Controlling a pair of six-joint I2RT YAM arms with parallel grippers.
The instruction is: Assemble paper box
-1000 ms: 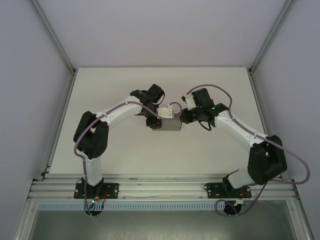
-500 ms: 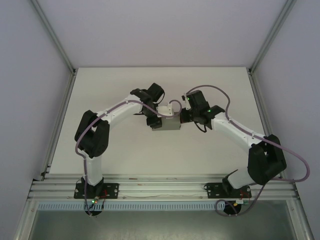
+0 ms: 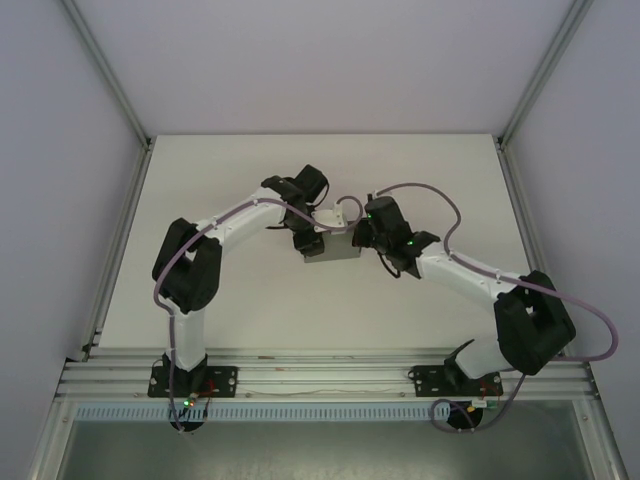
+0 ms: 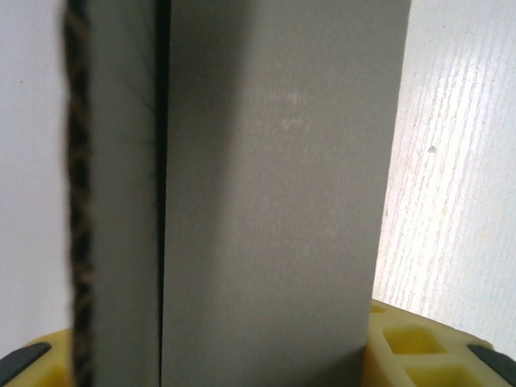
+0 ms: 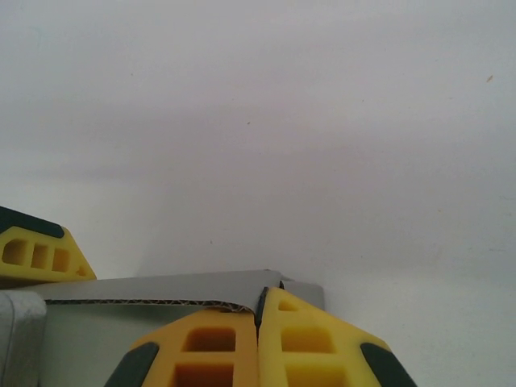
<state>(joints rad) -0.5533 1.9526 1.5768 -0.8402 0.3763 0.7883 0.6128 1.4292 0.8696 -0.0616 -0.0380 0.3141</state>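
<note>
A small, shallow paper box (image 3: 335, 248) of plain matte grey card sits just above the centre of the top view, on the white table (image 3: 250, 300), between the two arms.

The left gripper (image 3: 308, 242) meets the box's left end. In the left wrist view its yellow fingers (image 4: 419, 348) stand in the bottom corners with the grey card panels (image 4: 274, 201) filling the space between them, so it is clamped across the box.

The right gripper (image 3: 361, 234) meets the box's right end. In the right wrist view, at the bottom centre, the right gripper (image 5: 260, 313) has its two yellow fingertips (image 5: 310, 339) pressed together on the thin corrugated edge of a grey card wall (image 5: 161, 288). A sliver of card shows just past them.
</note>
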